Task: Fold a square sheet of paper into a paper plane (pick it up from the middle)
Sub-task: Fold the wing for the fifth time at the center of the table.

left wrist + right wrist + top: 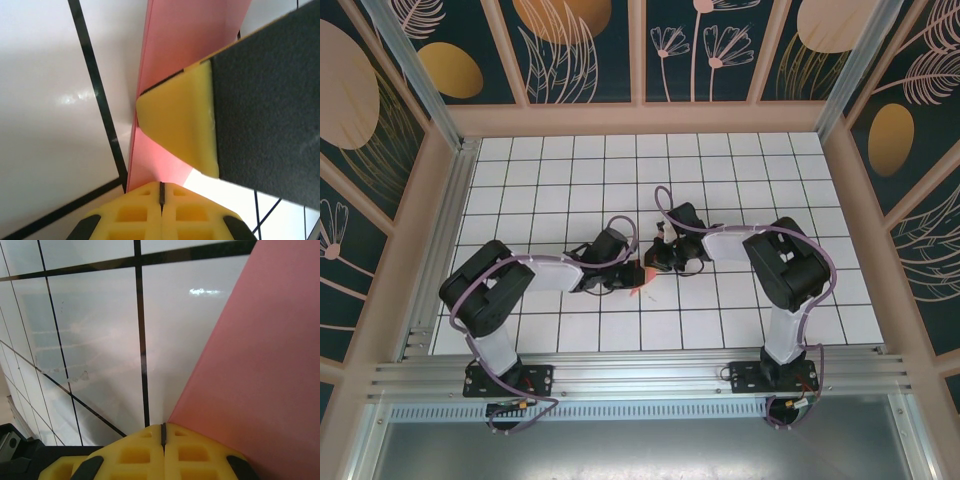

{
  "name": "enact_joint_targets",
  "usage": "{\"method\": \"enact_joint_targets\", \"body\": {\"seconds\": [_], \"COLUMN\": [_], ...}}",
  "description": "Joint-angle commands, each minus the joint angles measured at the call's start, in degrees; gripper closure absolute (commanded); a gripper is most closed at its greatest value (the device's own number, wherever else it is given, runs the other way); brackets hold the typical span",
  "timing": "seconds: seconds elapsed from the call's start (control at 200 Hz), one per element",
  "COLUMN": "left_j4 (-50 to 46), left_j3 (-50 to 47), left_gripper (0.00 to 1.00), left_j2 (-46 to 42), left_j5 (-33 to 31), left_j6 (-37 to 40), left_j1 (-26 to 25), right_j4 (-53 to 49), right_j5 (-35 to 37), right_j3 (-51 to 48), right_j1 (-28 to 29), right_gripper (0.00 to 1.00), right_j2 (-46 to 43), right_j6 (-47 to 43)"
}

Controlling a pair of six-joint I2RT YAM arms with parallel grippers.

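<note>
At centre of top view, on white gridded surface (570,160): left gripper (161,186) and right gripper (163,427) close together, each with fingers pressed together, clamped on folded pink paper (642,277).

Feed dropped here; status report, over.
Left gripper shut on paper. Right gripper shut on it too. Grippers close together. No obstruction seen.
</note>
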Motion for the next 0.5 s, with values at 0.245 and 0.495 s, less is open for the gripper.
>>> {"method": "enact_joint_targets", "body": {"seconds": [0.245, 0.495], "left_j4": [-13.1, -14.6], "left_j3": [-10.1, -12.9], "left_gripper": [1.00, 1.00], "left_j2": [-4.9, -10.1], "left_j5": [4.4, 3.9], "left_j6": [0.9, 1.0], "left_j1": [-1.9, -1.9], "right_j4": [-1.4, -1.4], "right_j5": [3.3, 2.7], "right_j3": [-0.1, 0.4], "right_j1": [-0.9, -1.0], "right_gripper": [0.98, 0.98], "right_j2": [2.6, 2.7], "right_j6": [0.5, 0.3]}}
